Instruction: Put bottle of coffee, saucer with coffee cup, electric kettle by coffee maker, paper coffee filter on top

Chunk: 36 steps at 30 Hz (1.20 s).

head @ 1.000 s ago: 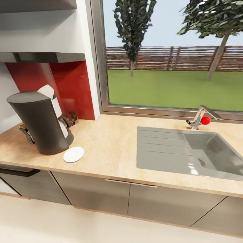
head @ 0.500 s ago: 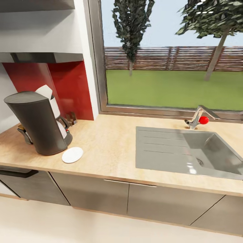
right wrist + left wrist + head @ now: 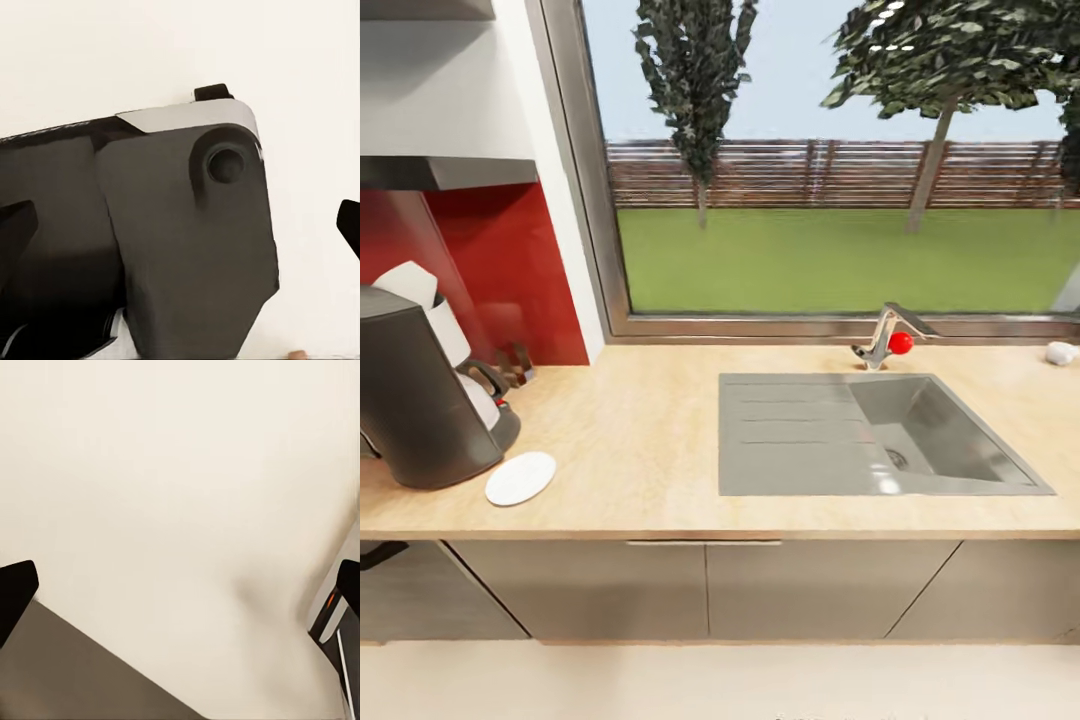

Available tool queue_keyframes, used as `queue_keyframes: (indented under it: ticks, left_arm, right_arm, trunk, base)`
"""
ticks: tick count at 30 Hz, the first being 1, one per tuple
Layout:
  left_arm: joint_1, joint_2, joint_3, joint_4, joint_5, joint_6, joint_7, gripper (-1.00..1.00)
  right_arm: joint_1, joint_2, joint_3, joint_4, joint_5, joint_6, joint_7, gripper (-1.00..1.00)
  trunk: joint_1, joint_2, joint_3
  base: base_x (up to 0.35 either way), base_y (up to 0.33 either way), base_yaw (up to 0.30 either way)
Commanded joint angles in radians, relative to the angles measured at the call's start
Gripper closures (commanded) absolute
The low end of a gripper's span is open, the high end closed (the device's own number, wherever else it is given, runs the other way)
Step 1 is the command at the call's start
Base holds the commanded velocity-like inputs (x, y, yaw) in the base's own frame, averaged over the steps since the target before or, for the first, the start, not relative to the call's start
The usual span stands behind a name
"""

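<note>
Dark grey coffee maker stands on the light wood countertop at 9 o'clock; round white saucer lies just beside its base. Left gripper fingers spread apart, empty. Right gripper likewise spread, over the robot's dark base.

The robot's fingertips are matte black and blunt. Its base is a dark grey, angular shell with a silver-grey top edge and a round recessed socket.
</note>
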Motion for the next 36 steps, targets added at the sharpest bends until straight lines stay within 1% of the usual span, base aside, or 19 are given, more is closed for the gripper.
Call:
queue_keyframes:
  ticks: [1, 2, 4, 5, 6, 7, 8, 9, 10, 12, 15, 33, 36]
  left_arm:
    - [0.001, 0.000, 0.005, -0.002, 0.005, -0.004, -0.002, -1.00]
    - [0.001, 0.000, 0.005, -0.002, 0.005, -0.004, -0.002, -1.00]
    - [0.000, 0.000, 0.005, -0.002, 0.005, -0.004, -0.002, -1.00]
    - [0.000, 0.000, 0.005, -0.002, 0.005, -0.004, -0.002, -1.00]
    - [0.000, 0.000, 0.005, -0.002, 0.005, -0.004, -0.002, -1.00]
    - [0.000, 0.000, 0.005, -0.002, 0.005, -0.004, -0.002, -1.00]
    - [0.000, 0.000, 0.005, -0.002, 0.005, -0.004, -0.002, -1.00]
    - [0.000, 0.000, 0.005, -0.002, 0.005, -0.004, -0.002, -1.00]
    - [0.001, 0.000, 0.005, -0.002, 0.005, -0.004, -0.002, -1.00]
    - [0.001, 0.000, 0.005, -0.002, 0.005, -0.004, -0.002, -1.00]
    - [0.001, 0.000, 0.005, -0.002, 0.005, -0.004, -0.002, -1.00]
    - [0.000, 0.000, 0.005, -0.002, 0.005, -0.004, -0.002, -1.00]
    - [0.000, -0.007, 0.001, -0.013, 0.001, -0.006, -0.002, -1.00]
  right_arm:
    - [0.000, 0.000, -0.090, 0.001, 0.102, -0.001, -0.003, -1.00]
    - [0.000, -0.001, -0.135, 0.001, 0.159, -0.002, -0.003, -1.00]
    - [0.001, -0.002, -0.331, 0.003, 0.421, -0.003, -0.004, -1.00]
    - [0.002, -0.002, -0.411, 0.003, 0.521, -0.003, -0.004, -1.00]
    - [0.003, -0.003, -0.475, 0.003, 0.590, -0.003, -0.004, -1.00]
    - [0.004, -0.004, -0.523, 0.003, 0.635, -0.003, -0.004, -1.00]
    - [0.004, -0.004, -0.541, 0.004, 0.650, -0.003, -0.004, -1.00]
    - [0.006, -0.005, -0.574, 0.004, 0.681, -0.004, -0.004, -1.00]
    - [0.008, -0.006, -0.587, 0.004, 0.693, -0.004, -0.005, -1.00]
    - [0.009, -0.007, -0.599, 0.004, 0.703, -0.004, -0.005, -1.00]
    - [0.011, -0.009, -0.608, 0.004, 0.711, -0.005, -0.006, -1.00]
    - [0.011, -0.008, -0.614, -0.002, 0.711, -0.017, -0.008, -1.00]
    - [0.011, -0.010, -0.615, -0.002, 0.711, -0.017, -0.008, -1.00]
  trunk:
    - [0.000, -0.001, -0.001]
    - [0.000, -0.001, 0.000]
    - [0.000, -0.001, 0.000]
    - [0.000, -0.001, 0.000]
    - [0.000, -0.001, 0.000]
    - [0.000, -0.001, 0.000]
    - [0.000, -0.001, 0.000]
    - [0.000, -0.001, 0.000]
    - [0.000, -0.001, 0.000]
    - [0.000, -0.001, 0.000]
    - [0.000, -0.001, 0.000]
    - [0.000, -0.001, 0.000]
    - [0.000, -0.001, 0.000]
  base:
    - [0.000, 0.000, -0.294]
    - [0.000, 0.000, -0.294]
    - [0.000, 0.000, -0.293]
    - [0.000, 0.000, -0.292]
    - [0.000, 0.000, -0.292]
    - [0.000, 0.000, -0.292]
    - [0.000, 0.000, -0.292]
    - [0.000, 0.000, -0.292]
    - [0.000, 0.000, -0.292]
    - [0.000, 0.000, -0.291]
    - [0.000, 0.000, -0.290]
    - [0.000, 0.000, -0.286]
    - [0.000, 0.000, -0.285]
